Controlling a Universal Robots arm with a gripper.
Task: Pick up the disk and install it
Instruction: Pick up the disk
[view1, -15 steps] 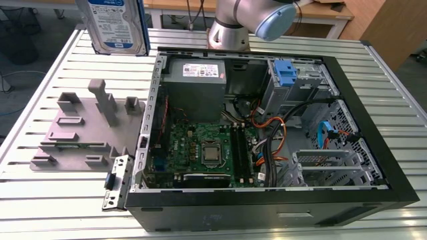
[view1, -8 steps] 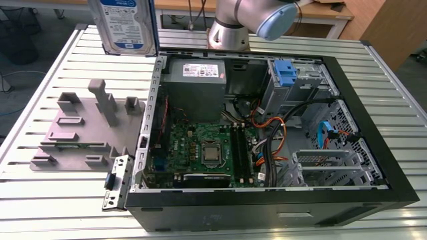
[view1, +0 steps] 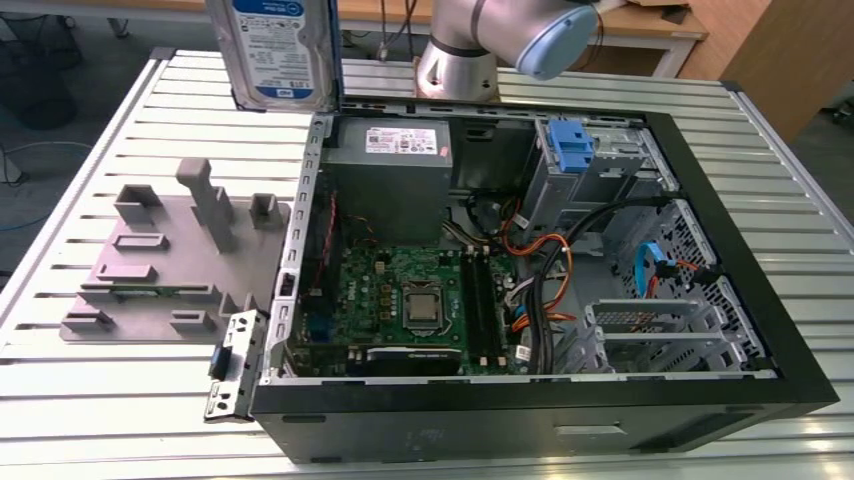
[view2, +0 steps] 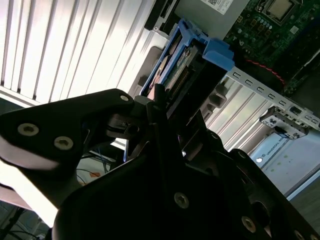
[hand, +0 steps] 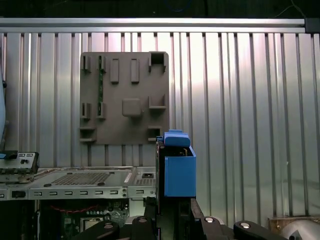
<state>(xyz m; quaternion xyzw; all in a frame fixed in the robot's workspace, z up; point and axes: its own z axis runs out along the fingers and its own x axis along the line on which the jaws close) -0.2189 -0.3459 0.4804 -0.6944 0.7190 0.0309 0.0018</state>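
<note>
The disk (view1: 280, 50) hangs upright in the air above the table, just beyond the case's far corner at the exterior view's left. Its white-and-blue label faces the camera. In the second wrist view the disk (view2: 176, 67) is seen edge-on with its blue carrier rail (view2: 216, 51) at the end, and my gripper (view2: 162, 117) is shut on it. In the first wrist view the blue carrier (hand: 179, 170) stands up from between my gripper (hand: 172, 212) fingers, high over the table.
The open computer case (view1: 781, 330) lies on the slatted metal table (view1: 801, 170), showing the motherboard (view1: 400, 300), grey power supply (view1: 394, 145) and a blue bracket (view1: 571, 150) in the drive bay. A grey fixture plate (view1: 147, 270) lies beside it.
</note>
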